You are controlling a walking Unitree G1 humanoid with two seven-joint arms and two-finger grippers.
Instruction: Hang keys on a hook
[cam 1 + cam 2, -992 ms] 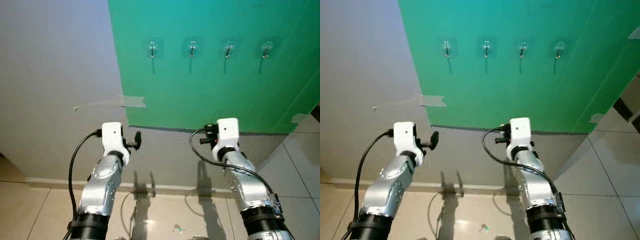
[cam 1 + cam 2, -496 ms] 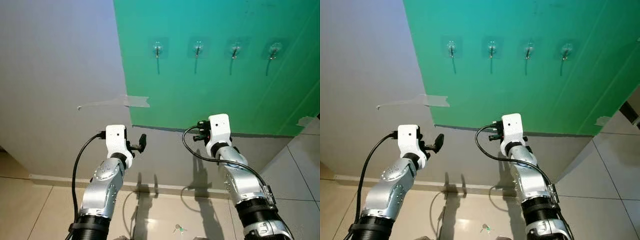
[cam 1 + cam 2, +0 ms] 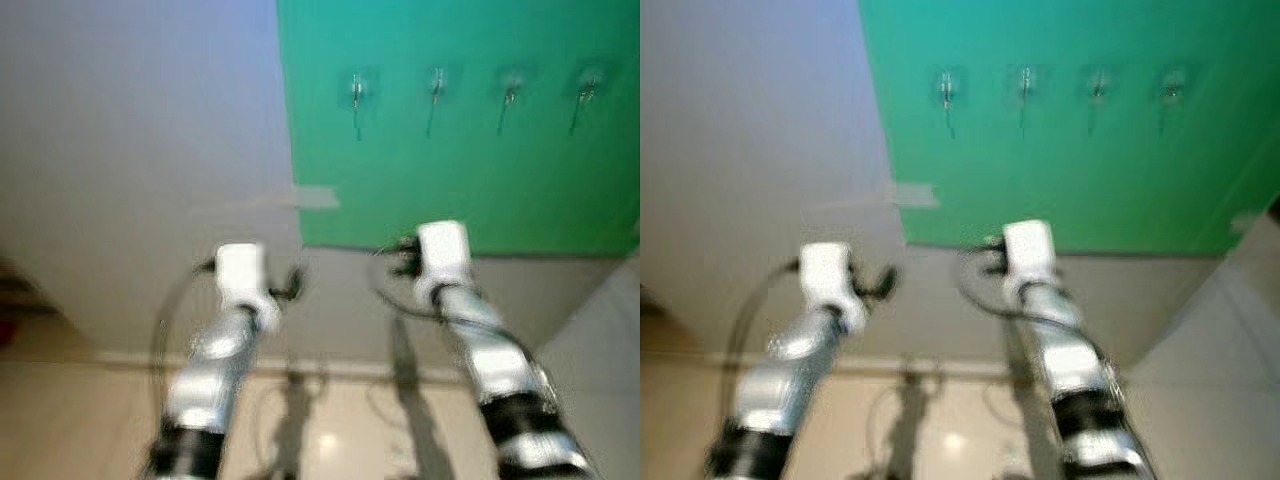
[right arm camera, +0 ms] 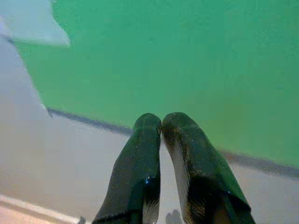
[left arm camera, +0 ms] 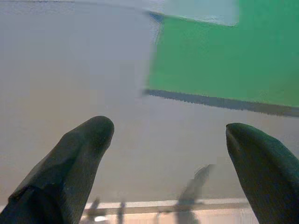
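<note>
My head views were blurred. Both my arms were raised toward a grey wall (image 3: 130, 150) carrying a green panel (image 3: 470, 180). My left jaws (image 5: 170, 140) stood wide open with nothing between them, pointed at the bare wall just below and beside the lower corner of the green panel. One left finger (image 5: 79, 154) and its mate framed the wall, the lower part of the green panel and the pale skirting strip (image 5: 154, 204) near the floor. My right jaws (image 4: 161, 122) were pressed closed, tips touching, and I could make out nothing held between them; they were aimed at the lower part of the green panel, close to its dark bottom edge. A strip of pale tape (image 3: 310, 197) lay across the panel's edge, above my left jaws. 4 hooks (image 3: 357, 90) sat in a row high on the panel, well above and apart from both jaws, each appearing bare. I could not make out the keys in the blur. The tiled floor (image 3: 330, 440) lay below my arms.
</note>
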